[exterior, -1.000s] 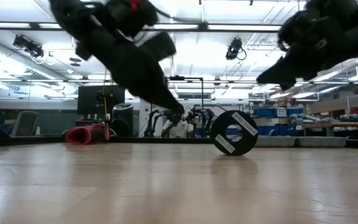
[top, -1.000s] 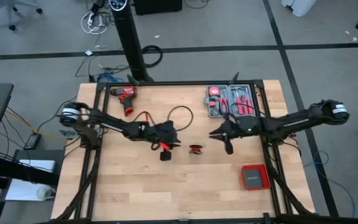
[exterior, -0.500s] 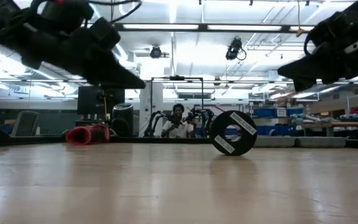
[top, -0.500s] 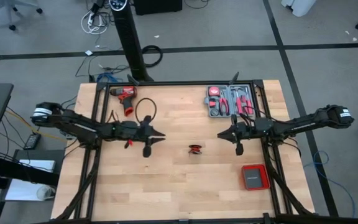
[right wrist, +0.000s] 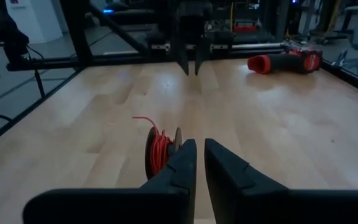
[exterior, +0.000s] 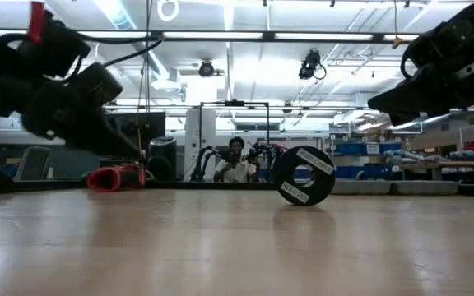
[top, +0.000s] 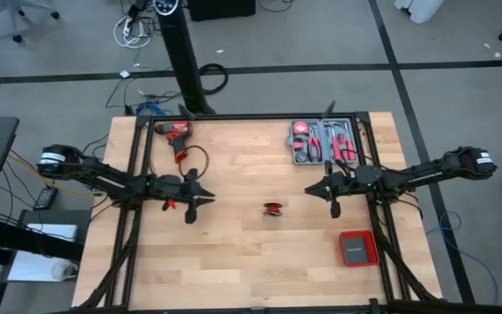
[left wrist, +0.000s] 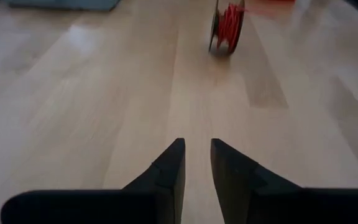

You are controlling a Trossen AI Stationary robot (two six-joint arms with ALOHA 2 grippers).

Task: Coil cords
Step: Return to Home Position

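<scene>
Spool (top: pixel 273 209): small, black, round, standing upright on its rim on the bare surface (top: pixel 251 262). The surface is pale wood laid in long butcher-block strips with a soft sheen. In the low view the spool's flat face is a matte black disc with a pale open hub and two white labels. Edge-on in the wrist views, we see two thin black flanges with the cord (right wrist: pixel 160 152) packed between them. The cord is thin, bright red and wire-like, wound in tight turns. One short loose end curls up off the windings.

Left hand (top: pixel 192 206): well apart from the spool on the left arm's side, above the surface. Its dark, wedge-shaped fingers (left wrist: pixel 169 171) are drawn almost together with only a thin slit between them, and they grip nothing.

Right hand (top: pixel 331 192): on the spool's opposite side, nearer to it than the left hand, also clear of the surface. Its fingers (right wrist: pixel 179 162) match the left's, smooth black with a narrow slit, and are empty. We see the spool just beyond the fingertips.

Drill (top: pixel 176 133): red and black, lying on its side, well away from the spool at the surface's far edge.

Case (top: pixel 323 142): grey, open, with red-handled tools in moulded slots, also far from the spool.

Box (top: pixel 356 249): flat red square with a grey middle, on the right arm's side of the spool, toward the near edge.

A person (exterior: pixel 235 160) shows in the room behind the spool.
</scene>
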